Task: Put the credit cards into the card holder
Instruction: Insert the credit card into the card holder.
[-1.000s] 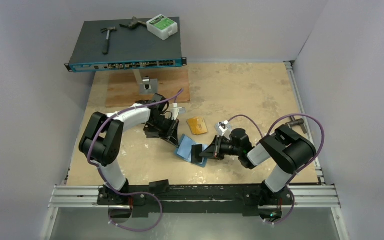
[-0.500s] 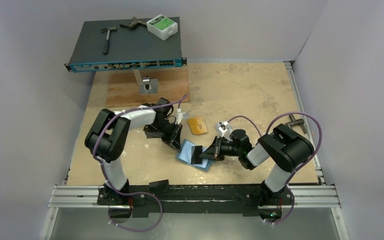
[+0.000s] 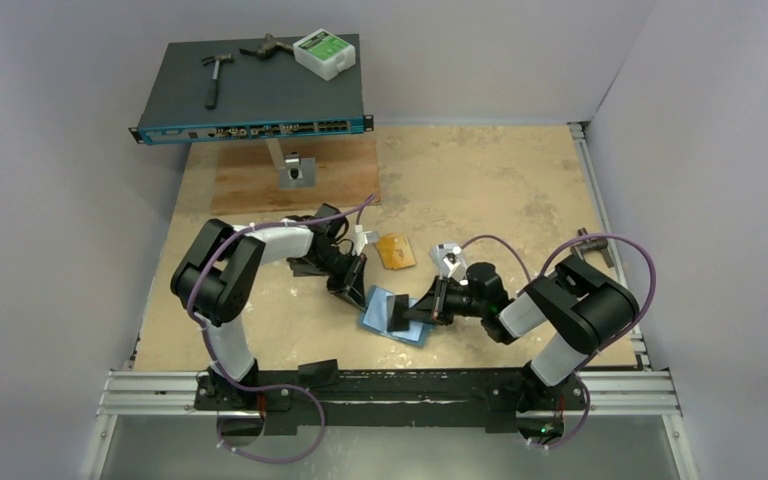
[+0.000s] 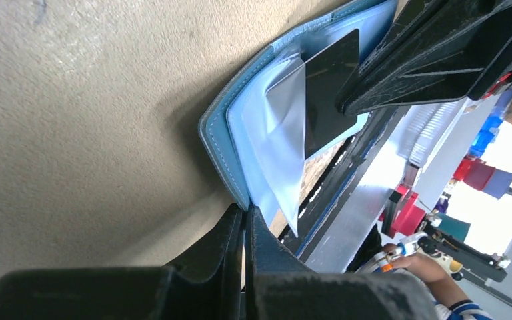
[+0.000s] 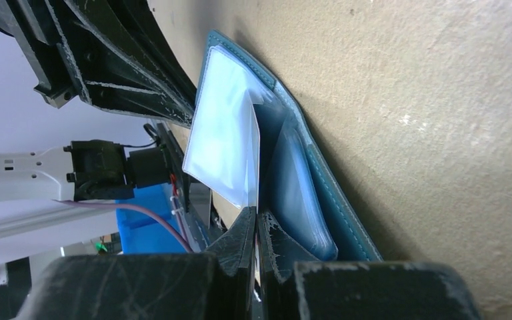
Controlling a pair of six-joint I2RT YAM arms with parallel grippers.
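- The holder (image 3: 380,308) lies open on the tabletop (image 3: 480,190) between the two arms, with its pale pockets facing up.
- The right jaws are clamped on a black card (image 5: 223,143) by its rear edge. The card's front edge lies over the pockets, but we cannot tell whether it has entered one.
- The left jaws are together at the holder's edge. We cannot tell whether they pinch the cover or only press on it.
- We judge the step in hand to be sliding this card in. We want the card low and nearly flat to the pocket, one corner leading, pushed along the pocket rather than down into it.
- The left jaws should brace the holder so the push does not skid it away.
- We let go only once most of the card is seated.
- An orange card (image 3: 394,251) lies just beyond the holder.
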